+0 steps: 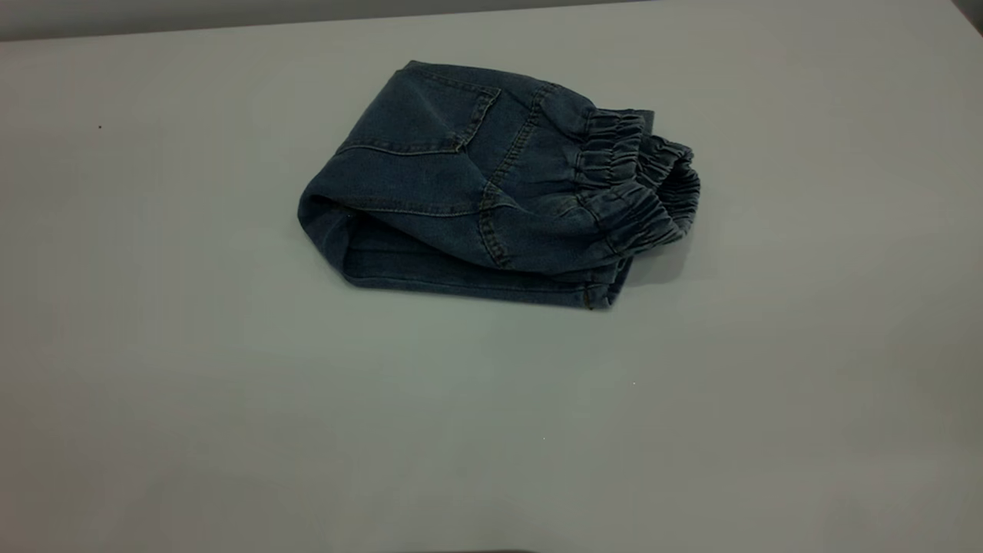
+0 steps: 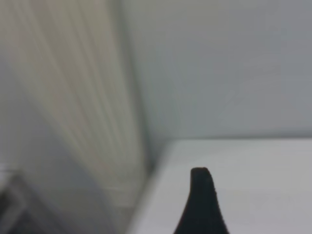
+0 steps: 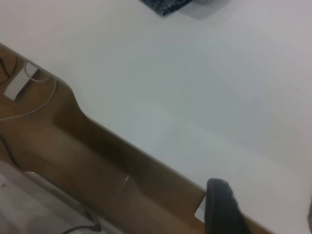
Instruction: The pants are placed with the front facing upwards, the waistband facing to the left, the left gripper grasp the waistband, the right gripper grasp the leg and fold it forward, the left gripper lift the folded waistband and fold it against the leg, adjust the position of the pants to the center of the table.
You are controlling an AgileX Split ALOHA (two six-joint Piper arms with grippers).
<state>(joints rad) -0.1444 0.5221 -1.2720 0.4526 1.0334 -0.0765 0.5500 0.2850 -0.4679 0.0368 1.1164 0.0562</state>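
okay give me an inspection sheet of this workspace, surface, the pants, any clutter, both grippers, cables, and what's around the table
Surface: white table, smooth, a few tiny specks.
Job's things: pants lie folded into a compact bundle a bit beyond mid-table; patch pocket on top, gathered waistband at the bundle's right end in the exterior view.
Clutter: nothing seen on the tabletop.
Grippers: left gripper, one dark fingertip showing in its wrist view, over a table edge, away from the pants. Right gripper, one fingertip showing, near the table edge, the pants far off. Neither appears in the exterior view.
Cables: a pale cable and a small white box below the table edge.
Surroundings: brown floor beside the table; pale wall.
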